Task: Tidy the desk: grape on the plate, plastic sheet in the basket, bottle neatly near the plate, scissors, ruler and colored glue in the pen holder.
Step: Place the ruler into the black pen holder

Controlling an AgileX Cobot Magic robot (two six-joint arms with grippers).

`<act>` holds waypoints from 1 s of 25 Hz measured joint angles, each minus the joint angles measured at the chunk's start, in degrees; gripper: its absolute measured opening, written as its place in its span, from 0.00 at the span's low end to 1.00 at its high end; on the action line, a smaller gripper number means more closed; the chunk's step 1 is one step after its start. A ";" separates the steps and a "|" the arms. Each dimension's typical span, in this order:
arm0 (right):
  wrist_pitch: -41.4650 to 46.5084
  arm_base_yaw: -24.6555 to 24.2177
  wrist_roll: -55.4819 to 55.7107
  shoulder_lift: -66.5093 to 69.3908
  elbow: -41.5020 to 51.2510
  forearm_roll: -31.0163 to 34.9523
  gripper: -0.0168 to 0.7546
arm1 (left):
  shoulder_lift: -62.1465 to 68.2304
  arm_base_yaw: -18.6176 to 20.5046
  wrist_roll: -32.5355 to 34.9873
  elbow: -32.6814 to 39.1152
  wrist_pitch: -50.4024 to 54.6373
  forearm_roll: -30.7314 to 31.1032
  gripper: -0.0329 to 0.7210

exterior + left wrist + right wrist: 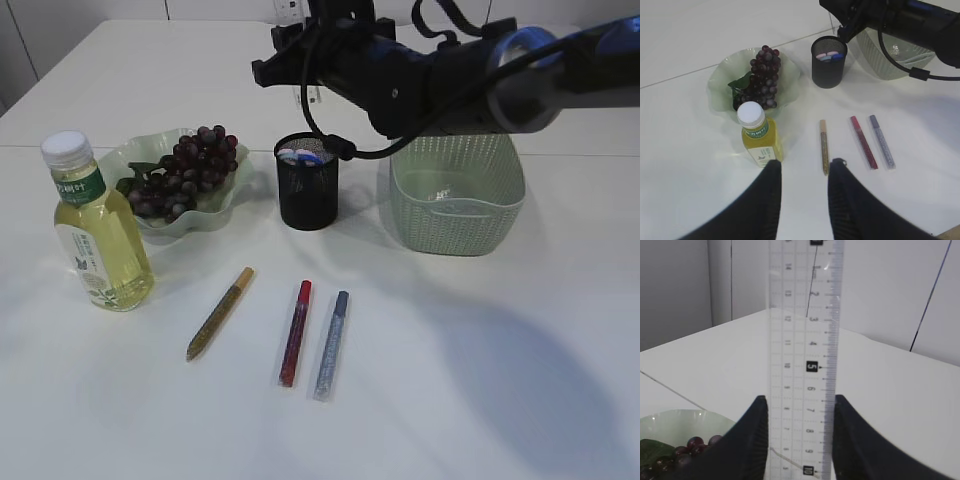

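right wrist view: right gripper (799, 440) is clamped on a clear ruler (805, 355), edges pinched between both fingers (752, 440), ruler standing upright. printed numbers read along it, 5 and 10 in black squares. in the exterior view that arm hangs just above the pen holder (307, 184), so i'd say the ruler drop is the step in hand.

left gripper (804, 167) hovers part open w/ nothing between the fingers, high above the table.

done so far, by the look of it: grapes (186, 172) on the plate (228, 205) left of the pen holder; bottle (95, 232) upright just beside the plate; scissors (300, 156) prob already in the holder, only coloured handles show. basket (458, 195) sits right of the holder; can't tell if the plastic sheet is inside.

left: ruler in, plus 3 glue sticks lying in front of the holder: gold (219, 313), red (295, 333), silver (332, 344).

bottle label has green print, too small to read.
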 joint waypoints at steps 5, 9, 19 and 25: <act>-0.10 -0.75 0.00 4.32 -3.29 1.65 0.40 | 1.19 0.00 0.00 0.00 0.00 0.34 0.36; -0.22 -0.75 0.00 6.53 -3.65 1.75 0.40 | 2.18 0.00 0.00 0.00 0.00 1.15 0.36; -2.91 -0.75 1.23 10.44 -5.12 1.75 0.40 | 2.57 0.00 0.00 0.00 -0.05 1.59 0.36; -3.13 -0.75 2.44 10.96 -5.47 1.75 0.40 | 2.57 0.00 0.00 0.00 -0.05 1.68 0.36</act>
